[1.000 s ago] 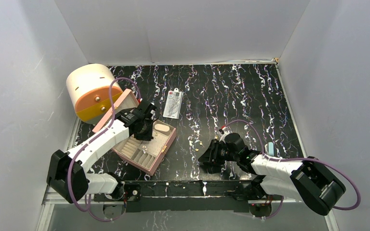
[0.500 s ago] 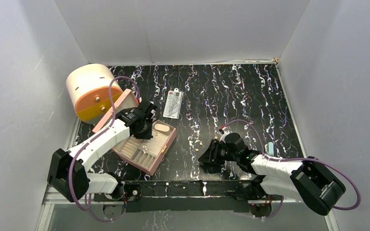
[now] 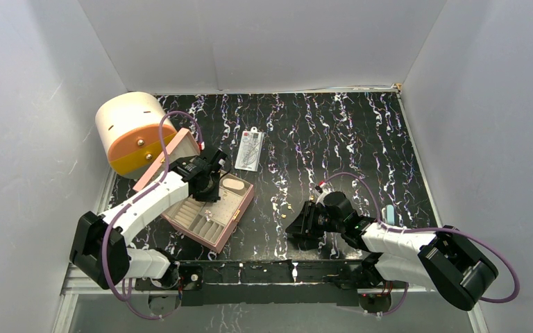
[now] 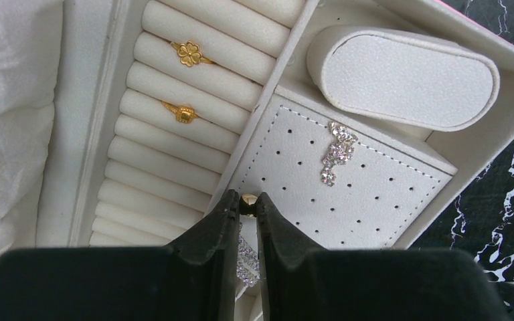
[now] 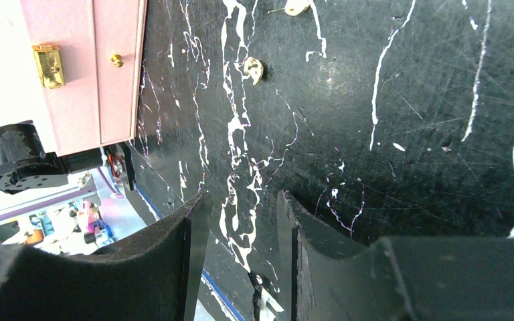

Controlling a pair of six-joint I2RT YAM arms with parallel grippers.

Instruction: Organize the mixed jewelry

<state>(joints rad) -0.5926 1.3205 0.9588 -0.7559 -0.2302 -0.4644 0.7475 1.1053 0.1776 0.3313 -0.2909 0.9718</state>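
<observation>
The pink jewelry box (image 3: 232,220) lies open at the left. My left gripper (image 3: 209,182) hangs over it, shut on a tiny gold stud (image 4: 247,200) at the edge of the white perforated panel (image 4: 375,200). A crystal earring (image 4: 336,152) sits on that panel, and another sparkly piece (image 4: 247,257) shows between my fingers below. Two gold rings (image 4: 189,53) (image 4: 185,114) rest in the ring rolls. Loose gold studs (image 3: 288,206) (image 5: 253,69) lie on the black table. My right gripper (image 5: 239,200) stands open and empty just above the table near its front edge (image 3: 297,227).
A clear packet with a white card (image 3: 249,150) lies behind the box. A cream and orange cylinder (image 3: 132,132) stands at the back left. A small light-blue block (image 3: 388,211) sits by the right arm. An oval white cushion (image 4: 401,77) fills the box's corner compartment.
My left arm has shifted slightly over the box with the stud still gripped. The right arm has not moved.
</observation>
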